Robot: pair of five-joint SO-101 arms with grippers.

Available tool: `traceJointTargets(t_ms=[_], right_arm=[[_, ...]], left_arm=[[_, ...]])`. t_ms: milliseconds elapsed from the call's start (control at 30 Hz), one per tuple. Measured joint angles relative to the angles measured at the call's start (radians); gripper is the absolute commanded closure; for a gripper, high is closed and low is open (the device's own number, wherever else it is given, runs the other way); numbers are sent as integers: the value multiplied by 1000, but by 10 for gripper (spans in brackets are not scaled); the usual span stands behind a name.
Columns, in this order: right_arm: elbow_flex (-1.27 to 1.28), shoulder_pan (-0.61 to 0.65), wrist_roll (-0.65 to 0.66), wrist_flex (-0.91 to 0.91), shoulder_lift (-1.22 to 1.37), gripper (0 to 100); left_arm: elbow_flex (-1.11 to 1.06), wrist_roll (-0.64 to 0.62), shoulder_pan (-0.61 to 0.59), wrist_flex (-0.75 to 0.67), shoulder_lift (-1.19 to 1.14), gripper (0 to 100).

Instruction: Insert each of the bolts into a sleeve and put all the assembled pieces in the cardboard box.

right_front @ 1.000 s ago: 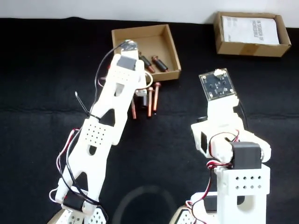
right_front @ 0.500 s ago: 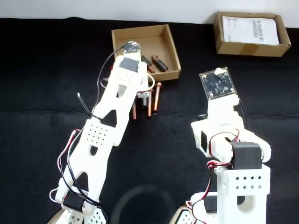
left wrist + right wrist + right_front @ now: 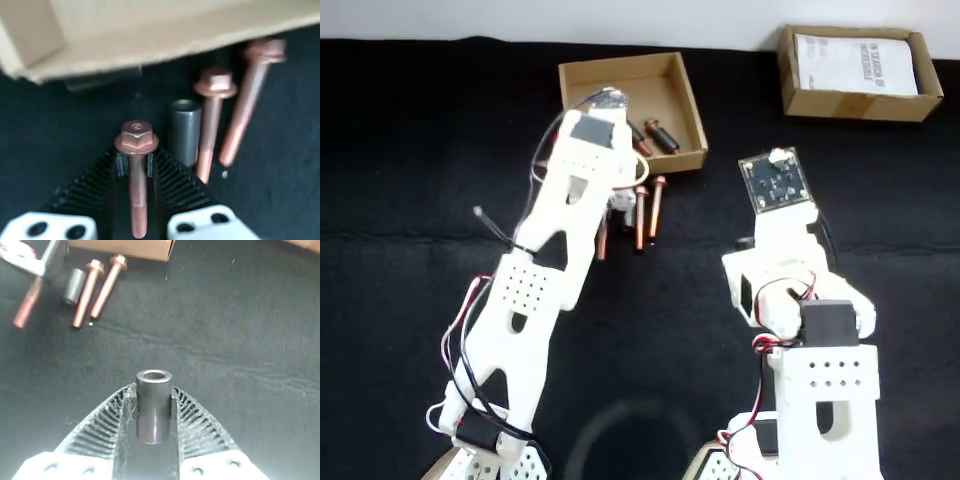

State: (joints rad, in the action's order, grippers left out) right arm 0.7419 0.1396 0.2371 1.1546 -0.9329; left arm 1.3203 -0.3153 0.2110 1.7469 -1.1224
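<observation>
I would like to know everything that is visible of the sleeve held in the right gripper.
The sleeve is a short, smooth tube that looks like dark grey metal. It is hollow, and its open end, with a paler rim, points away from the wrist. The right gripper is shut on it: the ribbed black fingers press on its two sides, and its axis runs along them. It is held over the black cloth, apart from the loose bolts.

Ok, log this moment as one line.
left claw shut on bolt | right claw shut on sleeve | loose by cardboard box: two bolts, two spare sleeves
</observation>
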Motion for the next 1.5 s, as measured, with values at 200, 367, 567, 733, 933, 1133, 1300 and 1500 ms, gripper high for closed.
traceJointTargets(t_ms=[200, 367, 567, 733, 933, 1133, 1300, 1500], right_arm=[[31, 2, 0, -109, 0, 990], [32, 26, 0, -121, 0, 990], [35, 38, -97, -121, 0, 990], [38, 68, -193, -190, 0, 990], [38, 95, -250, -247, 0, 990], [46, 164, -290, -261, 0, 990], [71, 241, -290, -262, -126, 990], [180, 287, -290, -264, -331, 990]], left_arm=[[0, 123, -66, 14, 184, 992], [0, 210, -115, 14, 359, 992], [-98, 261, -146, 15, 574, 992], [-411, 315, -147, 15, 839, 992], [-775, 338, -147, 15, 1180, 992], [-964, 338, -147, 15, 1395, 992], [-1086, 338, -147, 15, 1539, 992], [-1215, 338, -147, 15, 1689, 992]])
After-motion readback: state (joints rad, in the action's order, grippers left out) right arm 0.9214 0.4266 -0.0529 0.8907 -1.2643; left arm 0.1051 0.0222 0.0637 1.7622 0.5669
